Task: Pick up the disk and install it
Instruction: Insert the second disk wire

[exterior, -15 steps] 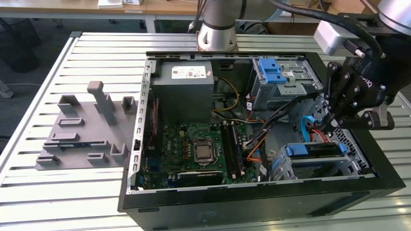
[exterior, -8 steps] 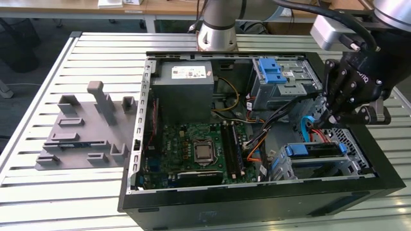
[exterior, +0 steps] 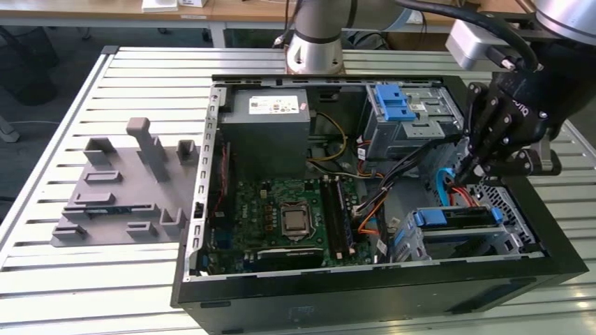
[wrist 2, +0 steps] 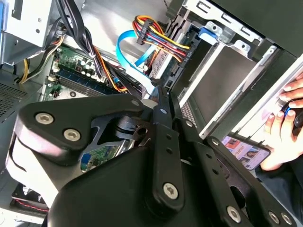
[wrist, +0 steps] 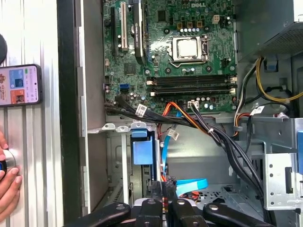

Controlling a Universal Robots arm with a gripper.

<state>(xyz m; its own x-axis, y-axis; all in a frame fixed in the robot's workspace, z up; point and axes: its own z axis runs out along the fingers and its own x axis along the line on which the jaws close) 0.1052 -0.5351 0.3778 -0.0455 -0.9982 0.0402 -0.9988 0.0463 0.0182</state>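
Black linkage end effector (wrist 2: 161, 101), fingers clenched on nothing, hovers over my blue-railed silver-grey disk (exterior: 453, 218), seated in the case's near-right bay; orange and blue cables (exterior: 445, 183) could snag my fingers.

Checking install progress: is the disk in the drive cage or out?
In. The disk sits inside the drive cage, its blue rail at the cage's top; the tool is above it.

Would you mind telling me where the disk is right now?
In the exterior view, the disk sits in the drive cage at the case's lower right corner, right of the motherboard, just below the gripper.
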